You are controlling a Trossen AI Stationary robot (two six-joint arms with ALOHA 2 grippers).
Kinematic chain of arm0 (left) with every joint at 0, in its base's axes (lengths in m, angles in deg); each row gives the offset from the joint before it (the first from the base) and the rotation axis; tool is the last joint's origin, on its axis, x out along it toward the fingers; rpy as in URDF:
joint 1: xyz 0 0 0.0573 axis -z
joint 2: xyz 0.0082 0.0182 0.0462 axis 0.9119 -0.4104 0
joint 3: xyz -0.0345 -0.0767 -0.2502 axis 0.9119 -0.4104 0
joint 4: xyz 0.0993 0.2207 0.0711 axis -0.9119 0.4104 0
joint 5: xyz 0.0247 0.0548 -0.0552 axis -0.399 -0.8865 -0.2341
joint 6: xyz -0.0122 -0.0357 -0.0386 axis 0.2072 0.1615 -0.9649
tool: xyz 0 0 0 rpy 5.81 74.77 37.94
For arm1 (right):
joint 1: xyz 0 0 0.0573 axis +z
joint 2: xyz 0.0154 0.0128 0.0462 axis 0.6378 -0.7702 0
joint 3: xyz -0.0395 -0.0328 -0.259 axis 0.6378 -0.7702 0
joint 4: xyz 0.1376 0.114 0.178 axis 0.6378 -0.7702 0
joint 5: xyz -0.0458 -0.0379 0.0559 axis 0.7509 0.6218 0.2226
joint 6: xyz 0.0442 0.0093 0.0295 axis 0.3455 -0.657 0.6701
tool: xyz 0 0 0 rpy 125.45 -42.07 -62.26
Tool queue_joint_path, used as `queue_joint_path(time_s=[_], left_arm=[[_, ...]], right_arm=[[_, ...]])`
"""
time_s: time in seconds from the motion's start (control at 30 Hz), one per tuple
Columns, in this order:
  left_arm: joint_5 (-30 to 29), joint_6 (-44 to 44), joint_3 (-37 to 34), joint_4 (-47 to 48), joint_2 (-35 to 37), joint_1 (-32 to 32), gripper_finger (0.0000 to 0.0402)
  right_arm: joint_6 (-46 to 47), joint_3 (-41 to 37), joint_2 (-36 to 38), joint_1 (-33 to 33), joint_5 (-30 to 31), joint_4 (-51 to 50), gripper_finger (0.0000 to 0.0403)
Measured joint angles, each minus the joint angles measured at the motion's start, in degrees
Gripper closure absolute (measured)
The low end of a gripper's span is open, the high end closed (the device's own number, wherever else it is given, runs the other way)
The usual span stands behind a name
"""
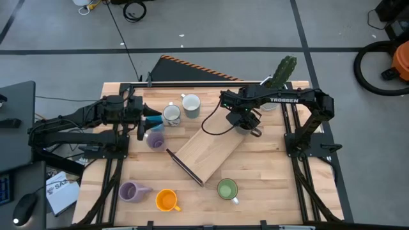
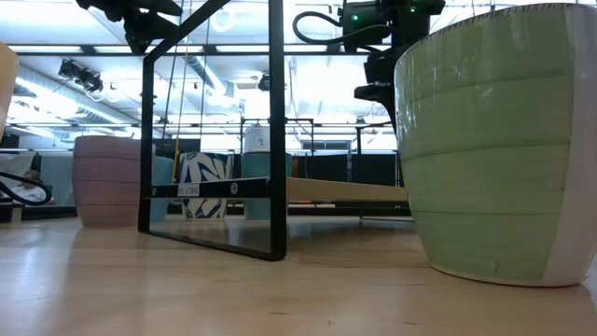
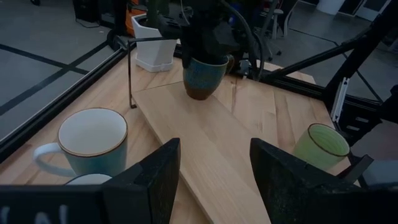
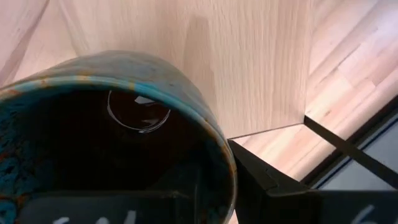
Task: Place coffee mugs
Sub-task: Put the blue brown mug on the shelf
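My right gripper [image 1: 246, 121] hangs over the far right end of the wooden board [image 1: 208, 153], shut on a blue mug with a brown base [image 3: 204, 76]. My left gripper [image 3: 214, 180] is open, level above the table's left part and pointing at the board. Close by it stand a white mug [image 1: 171, 114], a pale grey mug [image 3: 93, 140] and a lavender mug [image 1: 155, 137]. Another lavender mug [image 1: 131, 191], an orange mug [image 1: 166, 200] and a green mug [image 1: 227, 189] stand upright along the near edge. My right gripper holds the blue mug by its rim [image 4: 217, 146] from above, pointing down. One finger [image 4: 267, 186] lies against the outside of the wall; the other is inside the mug. The mug is upright over the board; whether its base touches the board I cannot tell.
The board rests on a black metal frame [image 2: 275, 140] and lies slantwise across the table's middle. A white faceted pot with a cactus [image 1: 281, 75] stands at the far right corner. In the low view the green mug [image 2: 494, 140] fills the right side.
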Motion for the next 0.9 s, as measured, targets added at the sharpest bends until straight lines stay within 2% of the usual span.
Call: queue_joint_path(time_s=[0.4, 0.73, 0.9], left_arm=[[0.0, -1.3, 0.0, 0.2, 0.0, 0.0, 0.0201], [-0.1, -1.5, 0.0, 0.4, -0.1, 0.0, 0.0201], [-3.4, -1.4, 0.0, 0.3, -3.6, 0.0, 0.0201]], right_arm=[[0.7, 0.0, 0.0, 0.0, 0.1, 0.0, 0.0323], [2.2, 3.3, 0.0, 0.0, 0.0, -1.8, 0.0266], [5.2, 6.5, 0.0, 0.2, -0.2, -3.9, 0.0246]])
